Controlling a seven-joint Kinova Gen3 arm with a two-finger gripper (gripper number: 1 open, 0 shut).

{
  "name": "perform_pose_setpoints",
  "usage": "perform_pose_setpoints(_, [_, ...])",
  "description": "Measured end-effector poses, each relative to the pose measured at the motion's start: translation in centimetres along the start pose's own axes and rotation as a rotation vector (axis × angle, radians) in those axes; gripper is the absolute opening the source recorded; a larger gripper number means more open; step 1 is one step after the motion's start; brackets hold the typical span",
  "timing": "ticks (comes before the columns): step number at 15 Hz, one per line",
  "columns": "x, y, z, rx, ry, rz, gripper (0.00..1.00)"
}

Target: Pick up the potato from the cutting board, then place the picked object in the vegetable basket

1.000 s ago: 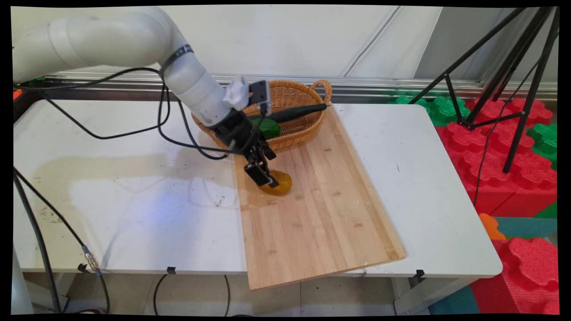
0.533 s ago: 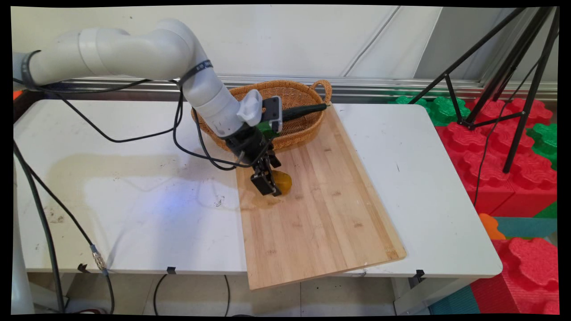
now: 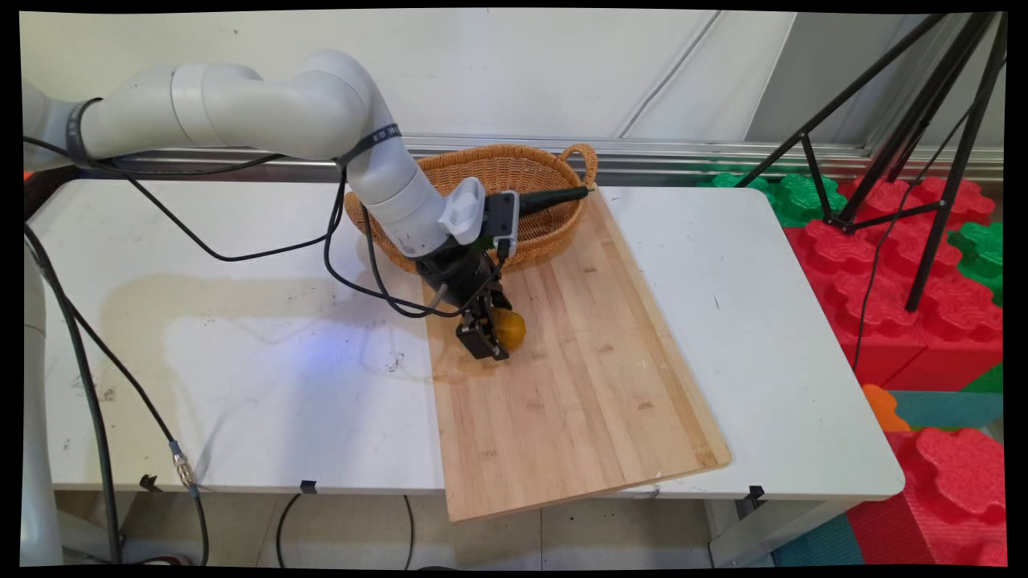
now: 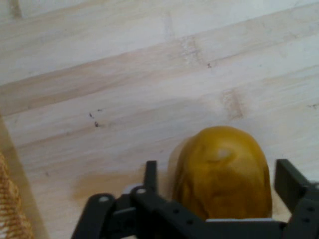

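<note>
Gripper (image 3: 487, 341) hides much of yellow-brown lump (image 4: 222, 172) on bamboo board (image 3: 578, 385)

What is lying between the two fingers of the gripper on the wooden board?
A yellow-brown rounded fruit sits between the fingers of the gripper, on the wooden board. The hand view shows it best.

- Black gripper (image 3: 490, 341) lowered onto a wooden cutting board (image 3: 578, 385), at a yellow-orange rounded object (image 3: 511, 327) resting on the board's far left part.
- Near finger (image 3: 477, 340) in front of the object, hiding its left side.
- Wicker basket (image 3: 540, 172) just behind, overlapping the board's far edge, holding a dark green cucumber-like item (image 3: 554, 197).
- White table (image 3: 241, 361) beneath; black tripod (image 3: 915, 144) at right.
</note>
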Motion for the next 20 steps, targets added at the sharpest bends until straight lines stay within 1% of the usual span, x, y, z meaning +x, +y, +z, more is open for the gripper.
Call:
perform_pose_setpoints(1, [0.0, 0.1, 0.1, -0.002, 0.000, 0.008, 0.00])
perform_pose_setpoints(6, [0.1, 0.4, 0.2, -0.001, 0.003, 0.009, 0.00])
perform_pose_setpoints(10, [0.1, 0.5, -0.6, 0.009, 0.021, -0.015, 0.00])
perform_pose_setpoints(16, [0.2, 0.5, -3.4, 0.032, 0.070, -0.044, 0.00])
perform_pose_setpoints(20, [-0.1, 0.4, -5.9, 0.048, 0.112, -0.068, 0.00])
